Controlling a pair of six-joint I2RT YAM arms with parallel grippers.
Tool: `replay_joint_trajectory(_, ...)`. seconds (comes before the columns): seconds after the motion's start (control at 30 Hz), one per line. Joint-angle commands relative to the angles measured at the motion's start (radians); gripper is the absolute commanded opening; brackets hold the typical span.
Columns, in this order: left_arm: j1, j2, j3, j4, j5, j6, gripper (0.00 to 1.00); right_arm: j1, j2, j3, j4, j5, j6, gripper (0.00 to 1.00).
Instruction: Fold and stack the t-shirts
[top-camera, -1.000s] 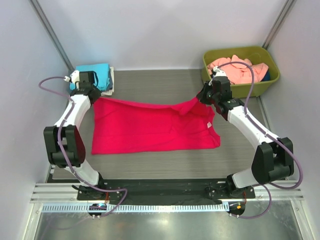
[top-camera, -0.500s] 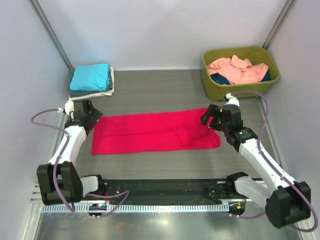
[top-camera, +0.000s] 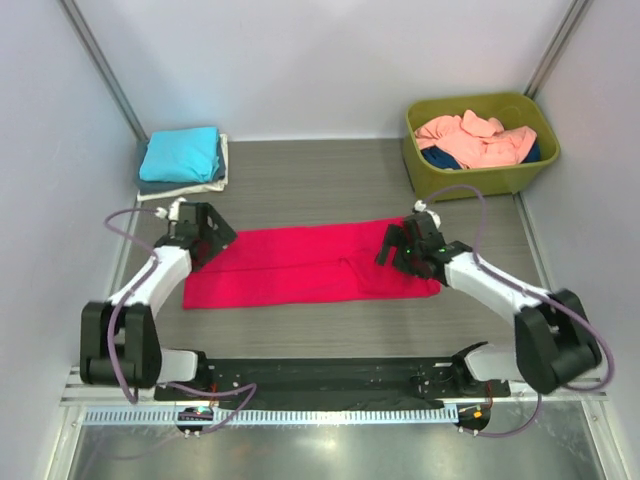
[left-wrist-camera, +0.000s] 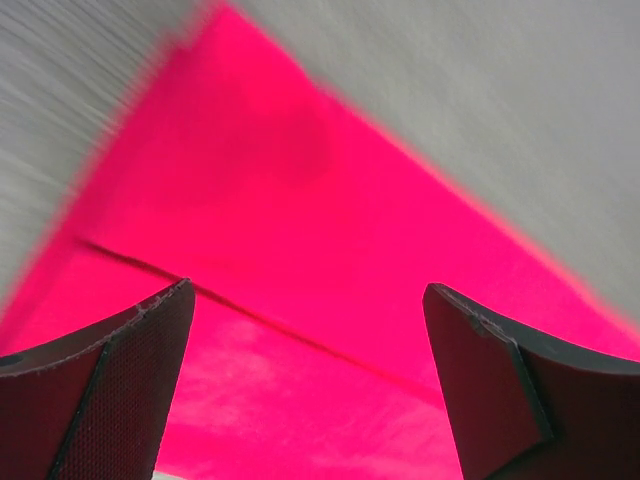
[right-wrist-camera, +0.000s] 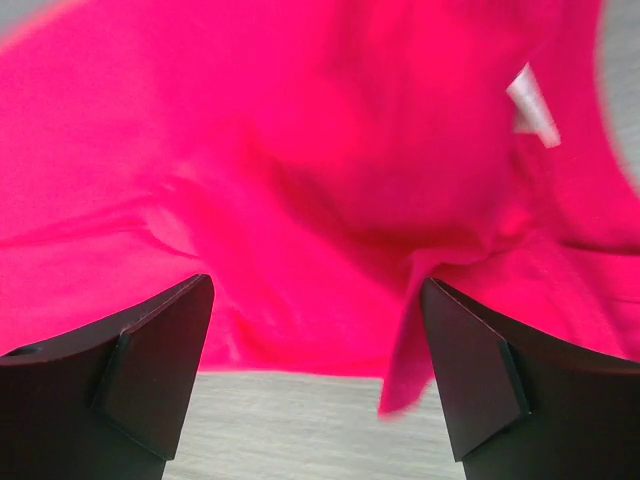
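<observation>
The crimson-pink t-shirt (top-camera: 310, 265) lies on the table (top-camera: 300, 180) as a long doubled band running from one arm to the other, well apart from the turquoise t-shirt (top-camera: 180, 153) topping the folded stack at the far left corner and from the olive-green tub (top-camera: 470, 182) at the far right, where salmon-pink t-shirts (top-camera: 475, 140) are heaped. The left gripper (top-camera: 212, 238) hovers over the band's left end and the right gripper (top-camera: 395, 247) over its right end. In both wrist views the fingers stand spread wide with nothing between them, only cloth below. This is thin, limp fabric, light and with no stiffness of its own, so it will likely sag, drag and slide over itself unless both layers are pinched together. The left wrist view shows a clean layer edge crossing flat cloth, a good place to nip both plies near the corner. The right end is rumpled around a white label (right-wrist-camera: 530, 105), with one flap straying toward the bare table. The blur makes it hard to say whether that is a sleeve or the hem, so a hold there probably wants to sit further in, on the smoother doubled cloth.
</observation>
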Motion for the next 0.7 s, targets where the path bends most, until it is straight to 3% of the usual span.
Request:
replay_joint_trajectory(0.0, -0.094, 0.128, 0.025, 0.035, 0.075, 0.048, 0.96, 0.017, 0.131, 0.058, 0.027, 0.0, 0.063, 0.91)
replay_joint_trajectory(0.13, -0.122, 0.28, 0.028, 0.035, 0.123, 0.059, 0.95, 0.017, 0.324, 0.118, 0.046, 0.009, 0.059, 0.91)
replay_joint_trajectory(0.27, -0.162, 0.274, -0.028, 0.046, 0.169, 0.029, 0.91, -0.014, 0.542, 0.314, 0.014, -0.029, -0.064, 0.92)
replay_joint_trajectory(0.3, -0.177, 0.256, -0.068, 0.047, 0.166, 0.016, 0.91, -0.027, 0.602, 0.438, -0.049, -0.051, -0.099, 0.92)
replay_joint_trajectory(0.47, -0.298, 0.102, -0.232, 0.069, 0.259, -0.132, 0.91, -0.058, 0.943, 0.797, -0.167, -0.069, -0.147, 0.92)
replay_joint_trajectory(0.53, -0.372, -0.017, -0.346, 0.087, 0.264, -0.216, 0.91, -0.054, 1.048, 1.024, -0.258, -0.139, -0.157, 0.9)
replay_joint_trajectory(0.57, -0.457, -0.065, -0.428, 0.095, 0.263, -0.265, 0.91, -0.045, 1.094, 1.183, -0.287, -0.147, -0.165, 0.9)
replay_joint_trajectory(0.63, -0.551, -0.218, -0.505, 0.132, 0.255, -0.437, 0.91, -0.035, 1.237, 1.346, -0.374, -0.158, -0.182, 0.9)
replay_joint_trajectory(0.67, -0.65, -0.267, -0.536, 0.136, 0.244, -0.491, 0.91, -0.028, 1.277, 1.421, -0.394, -0.163, -0.185, 0.9)
